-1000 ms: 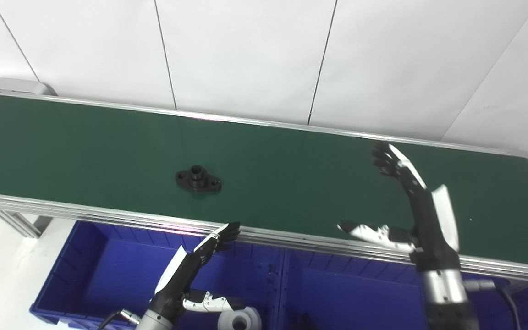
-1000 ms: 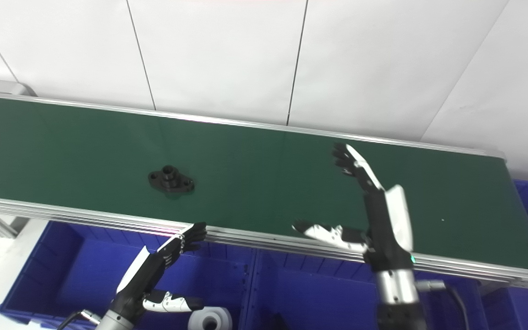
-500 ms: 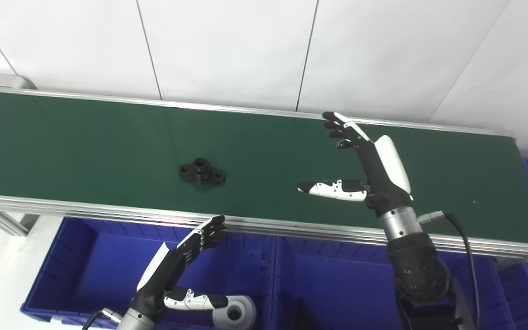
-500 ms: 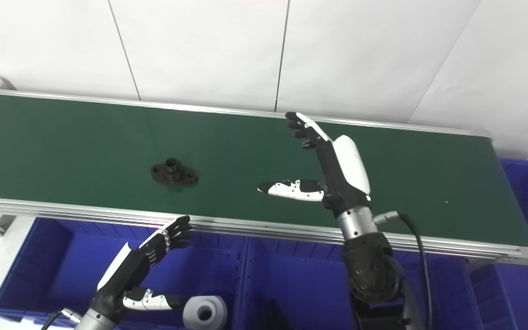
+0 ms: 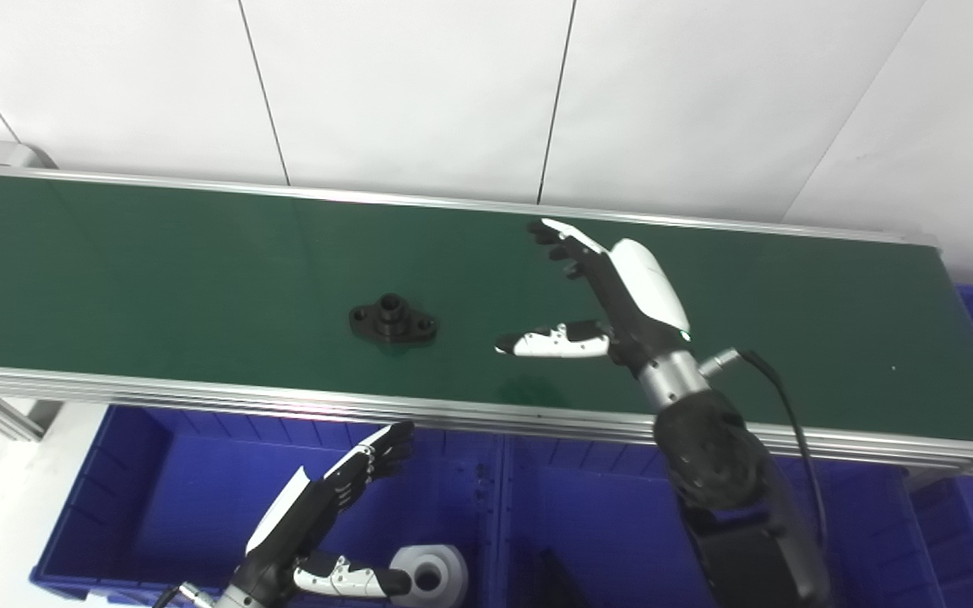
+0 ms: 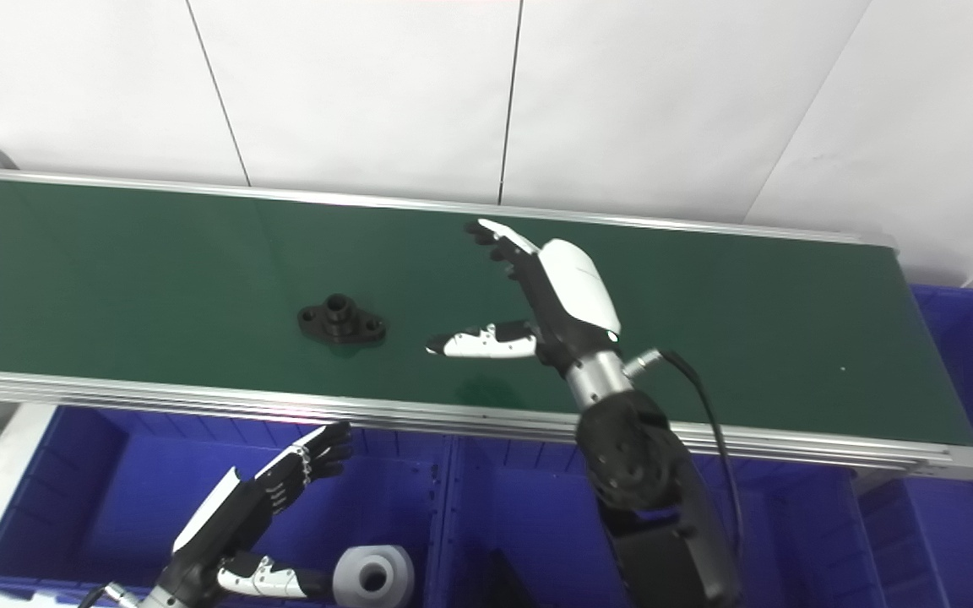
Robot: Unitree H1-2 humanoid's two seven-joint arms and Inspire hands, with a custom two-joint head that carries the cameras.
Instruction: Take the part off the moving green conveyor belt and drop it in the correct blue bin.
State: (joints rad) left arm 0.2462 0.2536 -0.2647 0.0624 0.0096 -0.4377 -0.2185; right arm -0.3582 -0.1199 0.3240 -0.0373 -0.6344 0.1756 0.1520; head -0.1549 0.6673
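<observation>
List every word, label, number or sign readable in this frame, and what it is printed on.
None: no readable text in either eye view.
The green conveyor belt, the black part on it, the blue bins, the wall panels and both hands, left hand and right hand, carry no visible lettering, labels or numbers.

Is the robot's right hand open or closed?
Open. The right hand hovers over the green belt, fingers and thumb spread, holding nothing.

Two head cameras side by side look down — both sharing the green conveyor belt (image 5: 199, 262).
</observation>
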